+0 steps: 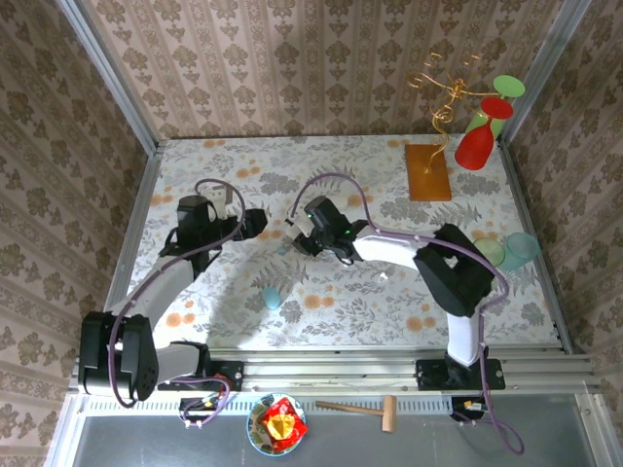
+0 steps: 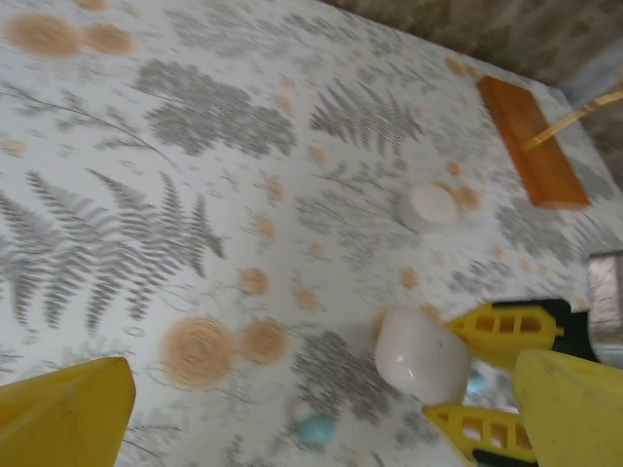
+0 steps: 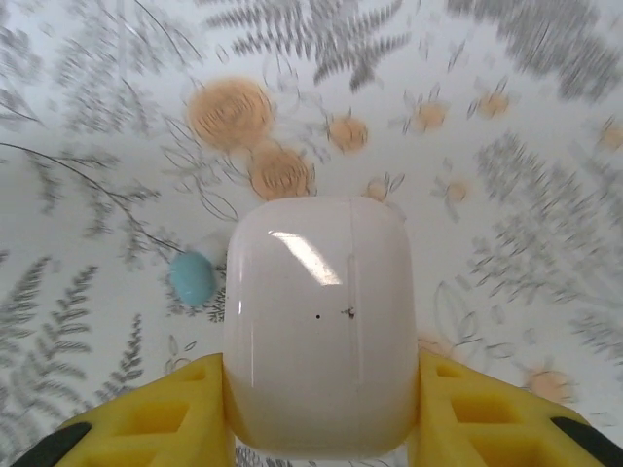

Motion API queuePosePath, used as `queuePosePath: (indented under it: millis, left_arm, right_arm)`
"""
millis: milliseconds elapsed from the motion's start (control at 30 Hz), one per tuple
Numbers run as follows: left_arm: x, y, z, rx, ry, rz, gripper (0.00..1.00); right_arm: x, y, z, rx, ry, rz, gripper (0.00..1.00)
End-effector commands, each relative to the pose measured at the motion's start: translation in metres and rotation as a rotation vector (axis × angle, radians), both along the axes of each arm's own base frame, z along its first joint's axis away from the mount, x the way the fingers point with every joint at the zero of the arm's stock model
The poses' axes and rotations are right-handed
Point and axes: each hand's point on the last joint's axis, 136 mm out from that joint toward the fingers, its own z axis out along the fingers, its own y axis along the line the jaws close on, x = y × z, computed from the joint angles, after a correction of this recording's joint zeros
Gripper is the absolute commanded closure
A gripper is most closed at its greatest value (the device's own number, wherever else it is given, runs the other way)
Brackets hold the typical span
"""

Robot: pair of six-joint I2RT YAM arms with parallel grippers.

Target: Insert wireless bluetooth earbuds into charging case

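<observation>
No writing, brand, label or number can be read anywhere; the white charging case (image 3: 321, 331) bears only tiny dark specks.

I have the white charging case (image 3: 319, 336), a glossy rounded pebble that looks closed, held by its sides in the yellow jaws of the right gripper (image 3: 321, 394), and just beside that case a tiny pale blue earbud (image 3: 195, 278) lies on the table (image 3: 506, 146).
</observation>
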Motion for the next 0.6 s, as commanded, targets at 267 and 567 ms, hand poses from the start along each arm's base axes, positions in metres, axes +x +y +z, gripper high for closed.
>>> queuePosePath:
  millis: [267, 567]
  left_arm:
    - [-0.077, -0.072, 0.029, -0.241, 0.197, -0.46, 0.21]
    - [-0.078, -0.089, 0.044, -0.329, 0.187, -0.532, 0.42]
  right_arm:
    - [-0.035, -0.004, 0.083, -0.049, -0.289, 0.285, 0.64]
    - [-0.054, 0.007, 0.119, 0.011, -0.369, 0.384, 0.65]
